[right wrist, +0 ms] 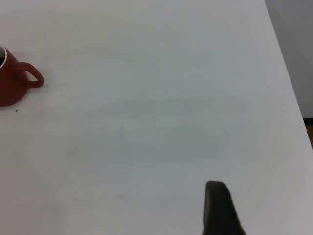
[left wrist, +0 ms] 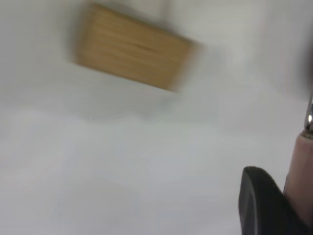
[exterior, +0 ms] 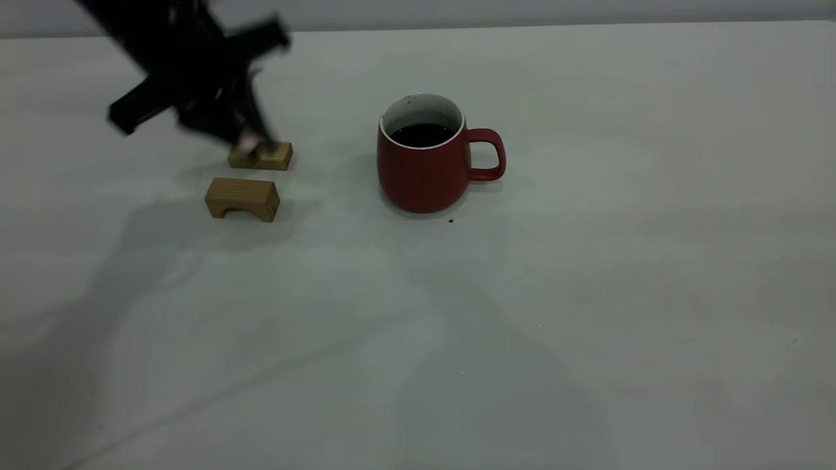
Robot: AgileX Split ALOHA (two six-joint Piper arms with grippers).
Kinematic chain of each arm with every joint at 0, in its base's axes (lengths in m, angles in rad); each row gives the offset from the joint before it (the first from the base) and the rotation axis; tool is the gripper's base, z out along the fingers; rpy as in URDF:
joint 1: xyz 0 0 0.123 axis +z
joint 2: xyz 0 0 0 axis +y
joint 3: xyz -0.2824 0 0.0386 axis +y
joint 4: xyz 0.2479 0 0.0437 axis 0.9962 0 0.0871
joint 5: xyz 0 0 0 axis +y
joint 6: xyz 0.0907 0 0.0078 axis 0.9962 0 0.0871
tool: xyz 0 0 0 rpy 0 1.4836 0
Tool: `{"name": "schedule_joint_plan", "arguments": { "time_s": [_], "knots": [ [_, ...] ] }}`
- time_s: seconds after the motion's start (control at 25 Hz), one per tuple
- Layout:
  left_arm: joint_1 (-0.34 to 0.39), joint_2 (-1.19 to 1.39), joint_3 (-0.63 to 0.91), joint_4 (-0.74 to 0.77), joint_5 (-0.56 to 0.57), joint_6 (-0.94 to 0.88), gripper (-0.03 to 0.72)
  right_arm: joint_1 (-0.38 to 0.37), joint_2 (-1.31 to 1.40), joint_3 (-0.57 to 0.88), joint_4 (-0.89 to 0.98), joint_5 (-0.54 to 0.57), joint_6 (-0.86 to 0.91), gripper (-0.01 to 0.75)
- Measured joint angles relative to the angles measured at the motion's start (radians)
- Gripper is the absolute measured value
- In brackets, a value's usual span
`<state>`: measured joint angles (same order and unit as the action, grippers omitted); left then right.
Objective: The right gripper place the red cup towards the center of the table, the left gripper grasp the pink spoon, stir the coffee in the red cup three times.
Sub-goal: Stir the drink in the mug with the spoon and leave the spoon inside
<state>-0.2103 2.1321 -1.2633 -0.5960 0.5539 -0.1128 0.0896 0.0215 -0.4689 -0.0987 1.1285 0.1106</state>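
The left hand (exterior: 251, 138) sits low over the rear wooden block (exterior: 261, 156), its dark fingers pointing down. A pale pink piece shows at the fingertips; in the left wrist view this is the pink spoon (left wrist: 299, 164), a pale pink rounded handle joined to a grey metal neck, lying against a black finger (left wrist: 261, 203). The left hand is closed on the spoon's handle. The spoon's bowl is not visible.

Just in front of the hand stands a second wooden block (exterior: 242, 198), notched underneath.

Well to the side of the hand, toward the middle of the worktop (exterior: 588, 313), stands the red cup (exterior: 424, 166): rounded, dark red, white inside and on the rim, loop handle turned away from the hand. The coffee (exterior: 423, 134) inside is dark and flat.

Only one dark finger of the right hand (right wrist: 220, 208) shows, far from the cup; whether this hand is open or closed cannot be told.
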Motion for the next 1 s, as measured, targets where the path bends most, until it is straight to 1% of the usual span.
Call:
{"name": "schedule_joint_plan", "arguments": {
  "time_s": [0.12,0.2,0.28,0.36,0.48,0.56,0.64,0.72,0.8,1.0],
  "knots": [
    [0.0,-0.042,0.0,-0.305,0.086,-0.001,0.135,0.0,0.0,0.0,0.0,0.0,0.0,0.492],
    [0.0,-0.048,0.0,-0.539,0.164,-0.001,0.135,0.0,0.0,0.0,0.0,0.0,0.0,0.492],
    [0.0,-0.047,0.0,-0.723,0.23,-0.013,0.135,0.0,0.0,0.0,0.0,0.0,0.0,0.492],
    [-0.004,-0.042,0.0,-0.895,0.292,-0.054,0.135,0.0,0.0,0.0,0.0,0.0,0.0,0.492],
    [-0.013,-0.02,0.0,-1.071,0.393,-0.171,0.135,0.0,0.0,0.0,0.0,0.0,0.0,0.492],
    [-0.019,-0.009,0.0,-1.106,0.425,-0.274,0.135,0.0,0.0,0.0,0.0,0.0,0.0,0.492],
    [-0.028,-0.007,0.0,-1.118,0.412,-0.391,0.135,0.0,0.0,0.0,0.0,0.0,0.0,0.492],
    [-0.041,-0.006,0.0,-1.122,0.36,-0.522,0.135,0.0,0.0,0.0,0.0,0.0,0.0,0.492],
    [-0.055,-0.006,0.0,-1.127,0.291,-0.602,0.135,0.0,-0.001,0.0,0.0,0.0,0.0,0.492],
    [-0.067,-0.005,0.0,-1.129,0.171,-0.646,0.135,0.0,-0.001,0.0,0.0,0.0,0.0,0.492]
  ]
}}
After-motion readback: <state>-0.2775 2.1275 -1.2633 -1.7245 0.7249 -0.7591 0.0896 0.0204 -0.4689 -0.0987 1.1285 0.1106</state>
